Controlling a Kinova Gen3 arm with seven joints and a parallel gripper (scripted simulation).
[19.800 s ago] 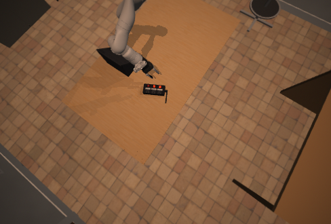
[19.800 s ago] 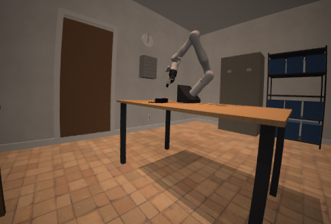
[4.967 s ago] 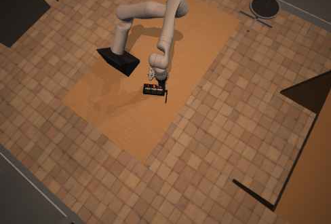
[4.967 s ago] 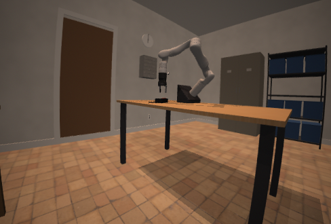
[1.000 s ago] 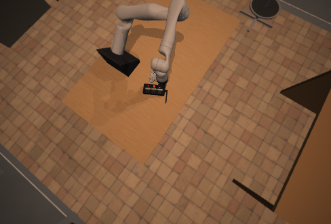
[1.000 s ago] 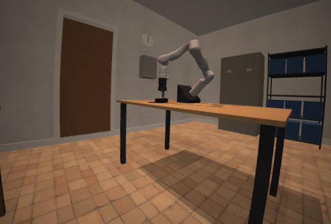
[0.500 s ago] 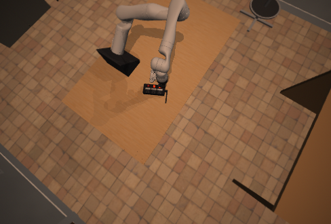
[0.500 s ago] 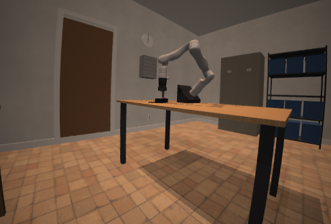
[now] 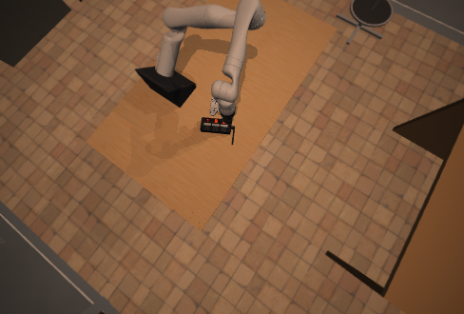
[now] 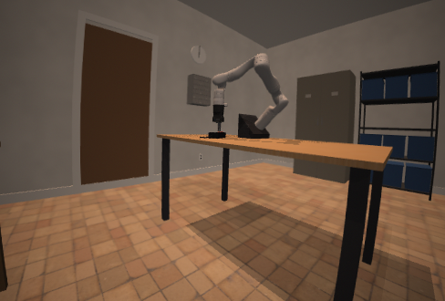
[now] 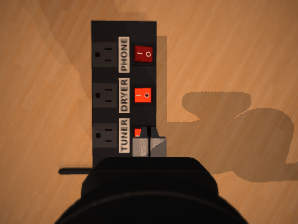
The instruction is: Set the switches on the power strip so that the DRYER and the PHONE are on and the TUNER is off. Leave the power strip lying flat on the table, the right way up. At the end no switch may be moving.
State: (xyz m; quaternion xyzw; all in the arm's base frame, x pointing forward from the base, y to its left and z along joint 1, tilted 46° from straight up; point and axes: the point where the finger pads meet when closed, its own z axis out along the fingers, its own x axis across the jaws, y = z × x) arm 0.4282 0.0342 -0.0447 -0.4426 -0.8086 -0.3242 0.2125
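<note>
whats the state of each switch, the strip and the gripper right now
PHONE switch: darker red, unlit
DRYER switch: bright red, lit
TUNER switch: mostly hidden by the fingers, cannot tell
power strip: flat on the table, labels up
gripper: shut, empty, tips over the TUNER switch

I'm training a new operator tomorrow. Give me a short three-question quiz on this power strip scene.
1. True or false: the gripper holds an object.
2. Which label on the power strip sits nearest the fingertips? A) PHONE B) DRYER C) TUNER
3. Fill in: the strip lies ___ on the table.

Key: 1 false, shut on nothing; 2 C, the TUNER switch; 3 flat.
</note>
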